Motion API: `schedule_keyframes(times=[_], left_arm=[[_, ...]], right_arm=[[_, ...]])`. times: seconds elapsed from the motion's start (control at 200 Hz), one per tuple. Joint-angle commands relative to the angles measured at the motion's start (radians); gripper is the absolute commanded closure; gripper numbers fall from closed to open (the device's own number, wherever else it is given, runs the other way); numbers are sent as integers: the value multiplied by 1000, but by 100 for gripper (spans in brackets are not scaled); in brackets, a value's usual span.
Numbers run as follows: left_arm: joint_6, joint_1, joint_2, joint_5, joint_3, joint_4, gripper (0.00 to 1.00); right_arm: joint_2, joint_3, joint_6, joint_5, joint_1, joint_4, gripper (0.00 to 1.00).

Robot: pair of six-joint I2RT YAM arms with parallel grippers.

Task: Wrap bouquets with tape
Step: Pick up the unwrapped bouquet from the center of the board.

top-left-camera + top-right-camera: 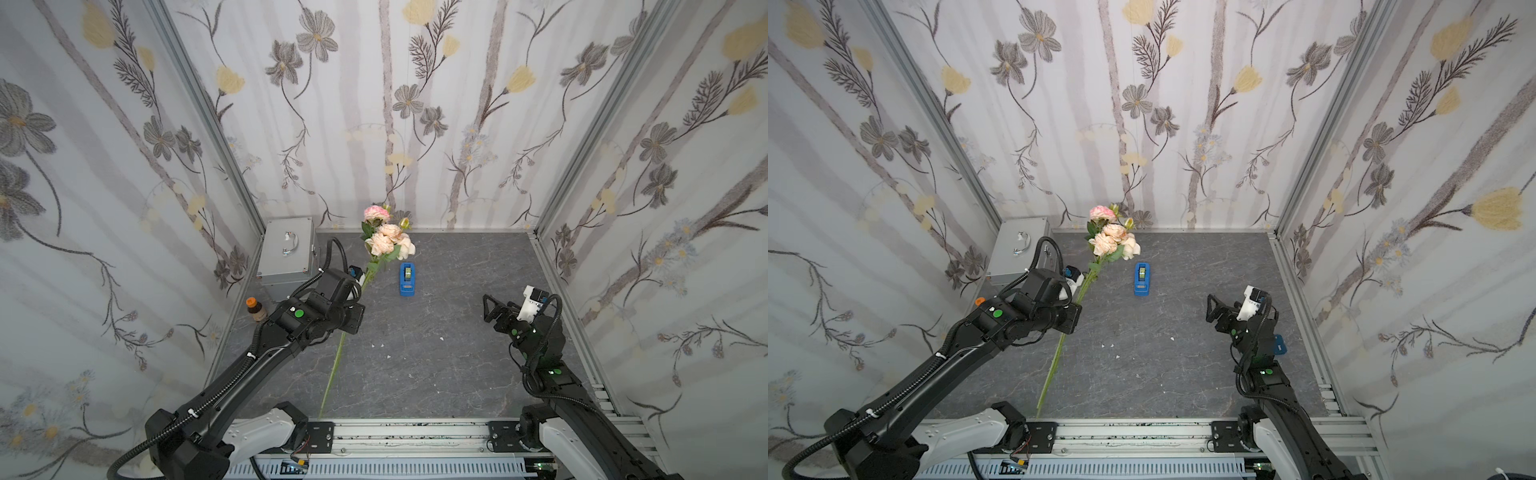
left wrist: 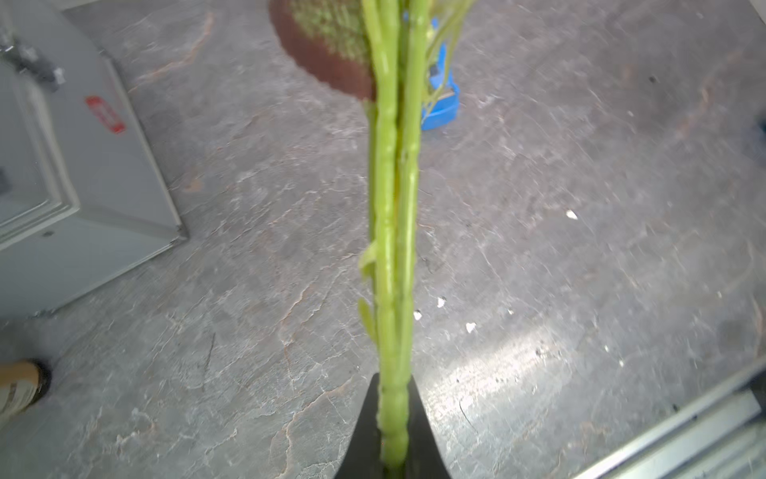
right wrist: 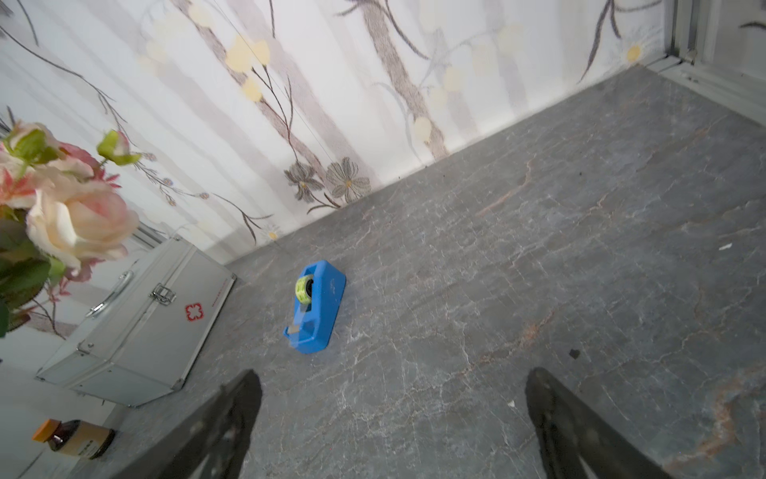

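The bouquets are one bunch of pink-and-cream roses [image 1: 386,239] [image 1: 1113,240] on long green stems [image 2: 393,207], slanting from the back wall towards the front rail. My left gripper [image 2: 393,419] is shut on the stems at mid-length; in both top views its wrist covers the fingers. The roses [image 3: 78,224] also show in the right wrist view. The tape sits in a blue dispenser [image 1: 407,279] [image 1: 1142,279] [image 3: 317,307] on the grey floor, just right of the blossoms. My right gripper [image 1: 488,308] [image 3: 389,414] hovers open and empty, well right of the dispenser.
A silver case with a handle [image 1: 289,249] [image 3: 136,327] stands in the back left corner, with a brown orange-capped bottle [image 1: 254,309] in front of it. A small blue object [image 1: 1279,345] lies behind the right arm. Wallpapered walls enclose three sides; an aluminium rail [image 1: 415,432] runs along the front.
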Motion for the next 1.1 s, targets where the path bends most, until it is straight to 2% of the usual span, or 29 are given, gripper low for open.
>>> schedule_keyframes(times=[0.0, 0.165, 0.34, 0.52, 0.764, 1.094], left_arm=[[226, -57, -3, 5, -11, -12, 100], [457, -141, 49, 57, -38, 49, 100], [603, -144, 130, 75, -6, 103, 100], [747, -144, 251, 121, 16, 132, 100], [926, -134, 376, 170, 7, 251, 100], [1013, -56, 553, 285, 49, 333, 100]], right_arm=[[-66, 19, 58, 130, 0, -124, 0], [-193, 65, 100, 289, -1, -311, 0], [-311, 154, 132, 458, -3, -538, 0], [-419, 211, 128, 469, -3, -589, 0], [-432, 294, 93, 442, -3, -613, 0], [-404, 259, 64, 368, -3, -557, 0]])
